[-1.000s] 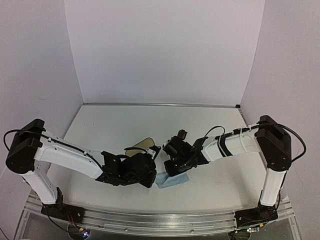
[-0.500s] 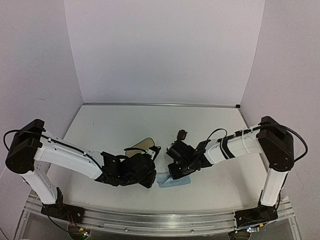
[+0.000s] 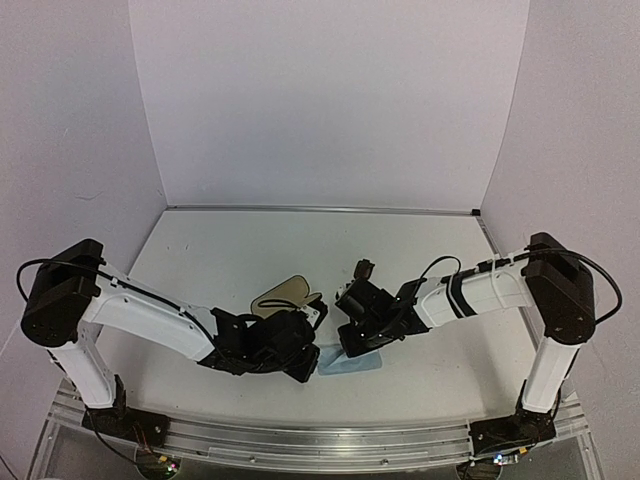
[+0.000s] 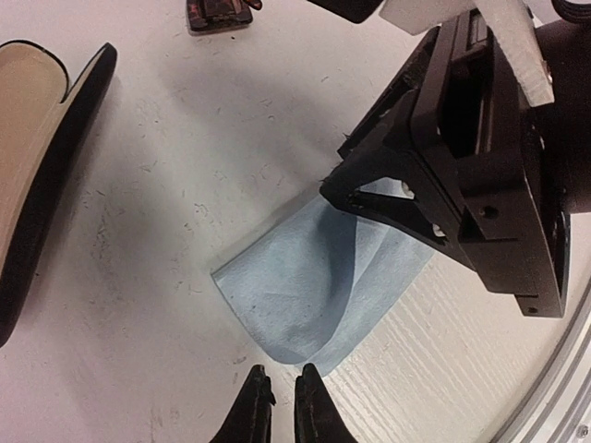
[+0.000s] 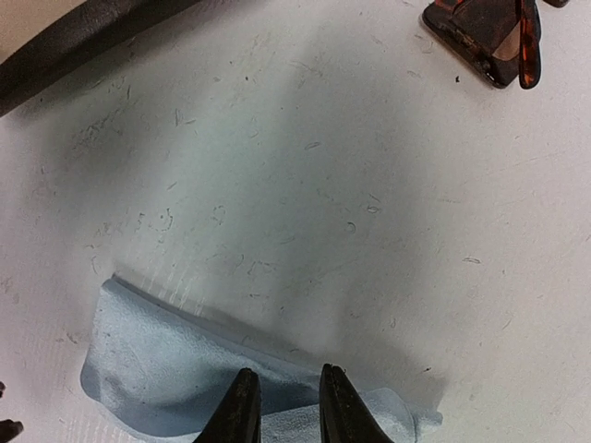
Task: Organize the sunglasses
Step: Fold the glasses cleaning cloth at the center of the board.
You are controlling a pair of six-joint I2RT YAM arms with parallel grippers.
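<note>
right gripper [image 5: 286,377] part open over cloth [image 4: 295,286] | left gripper [image 4: 280,377] fingers almost pressed together, empty | sunglasses [image 5: 489,41] on table [image 3: 220,250] beyond, untouched | risk: cloth slips from thin pinch; grippers bump, working so close

The cloth [image 4: 305,286]: soft, matt light-blue fabric, creased. The tabletop [image 5: 369,185]: white, matt, finely scratched and scuffed. The case [image 4: 51,185]: matt black shell, smooth tan lining. The sunglasses [image 5: 489,37]: glossy, translucent brown plastic frame.
</note>
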